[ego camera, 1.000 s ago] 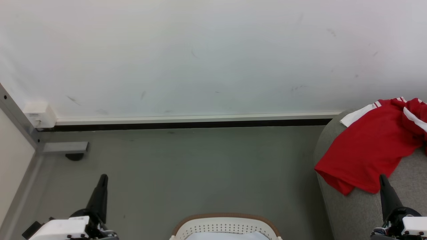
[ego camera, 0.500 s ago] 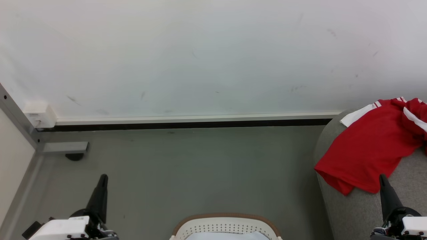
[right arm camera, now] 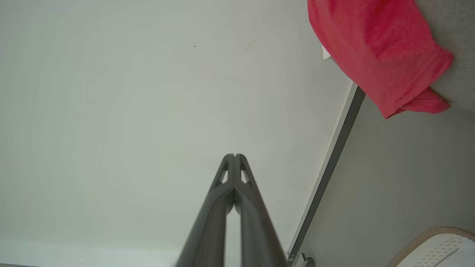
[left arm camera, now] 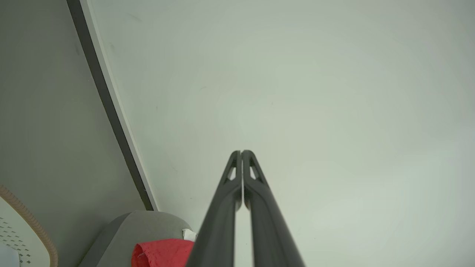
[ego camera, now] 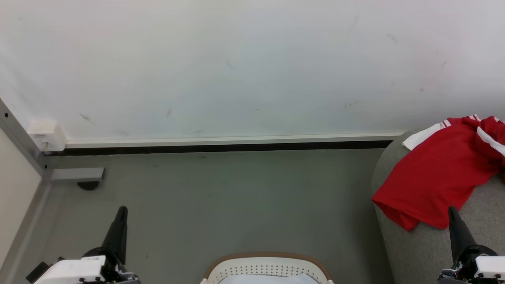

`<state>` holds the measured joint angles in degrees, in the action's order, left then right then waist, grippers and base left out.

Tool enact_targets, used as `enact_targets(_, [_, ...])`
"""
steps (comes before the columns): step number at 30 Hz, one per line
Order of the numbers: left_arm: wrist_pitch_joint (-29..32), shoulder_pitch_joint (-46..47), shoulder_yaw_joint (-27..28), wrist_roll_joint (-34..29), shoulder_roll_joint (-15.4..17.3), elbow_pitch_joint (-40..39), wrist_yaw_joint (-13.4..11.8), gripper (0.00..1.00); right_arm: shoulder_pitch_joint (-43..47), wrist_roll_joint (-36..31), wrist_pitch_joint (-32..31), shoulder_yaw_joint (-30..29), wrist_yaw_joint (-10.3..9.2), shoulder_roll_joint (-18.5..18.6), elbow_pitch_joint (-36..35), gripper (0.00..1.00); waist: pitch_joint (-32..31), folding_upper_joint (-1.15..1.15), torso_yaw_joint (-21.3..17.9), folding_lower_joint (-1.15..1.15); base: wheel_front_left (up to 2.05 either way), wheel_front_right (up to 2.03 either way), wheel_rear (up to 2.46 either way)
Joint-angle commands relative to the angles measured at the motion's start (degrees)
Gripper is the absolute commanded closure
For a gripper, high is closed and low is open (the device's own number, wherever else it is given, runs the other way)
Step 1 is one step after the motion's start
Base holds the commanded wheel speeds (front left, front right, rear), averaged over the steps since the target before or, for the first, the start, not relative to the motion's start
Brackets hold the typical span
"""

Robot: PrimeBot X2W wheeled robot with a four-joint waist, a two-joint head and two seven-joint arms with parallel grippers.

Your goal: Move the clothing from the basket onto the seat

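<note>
Your left hand (ego camera: 121,210) sits at the lower left of the head view, over the grey floor (ego camera: 236,197). Its two dark fingers are pressed together with nothing between them. The left wrist view shows the tips touching and aimed at the pale wall (ego camera: 236,67).

Your right hand (ego camera: 450,210) is at the lower right, over the seat (ego camera: 426,252). It is closed just as tightly and is also empty. In the head view its tip lines up with the near hem of the clothing (ego camera: 438,177). The right wrist view shows the fingers clear of the cloth and pointing at the wall, with the red fabric off to the upper right.

The clothing lies spread on the rounded end of the seat. It is red, with a white panel and a white-striped cuff at its far side. One edge droops over the seat's side toward the floor, and the rest runs out of the picture on the right.

The basket (ego camera: 268,261) stands on the floor at the bottom middle of the head view, between your two hands and well apart from the clothing. You can see its far brown rim and perforated white wall. A flat pale lining (ego camera: 268,279) shows inside.

A dark baseboard (ego camera: 221,148) runs where the wall meets the floor. A grey metal frame (ego camera: 23,146) carrying a small white box (ego camera: 46,135) stands at the far left.
</note>
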<state>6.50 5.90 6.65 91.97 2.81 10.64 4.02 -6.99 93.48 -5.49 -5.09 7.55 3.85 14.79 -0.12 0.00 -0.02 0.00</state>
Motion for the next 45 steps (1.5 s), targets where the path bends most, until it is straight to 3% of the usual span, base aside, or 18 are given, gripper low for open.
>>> enact_targets(1, [0.2, 0.5, 0.1, 0.7, 0.1, -0.1, 0.2, 1.00, -0.5, 0.5, 0.1, 0.1, -0.13, 0.5, 0.0, 1.00, 0.0, 0.00, 0.0, 0.00, 0.00, 0.00, 0.00])
enact_targets(45, [0.2, 0.5, 0.1, 0.7, 0.1, -0.1, 0.2, 1.00, -0.4, 1.3, 0.9, 0.9, -0.12, 1.1, -0.1, 1.00, 0.0, 0.00, 0.0, 0.00, 0.00, 0.00, 0.00])
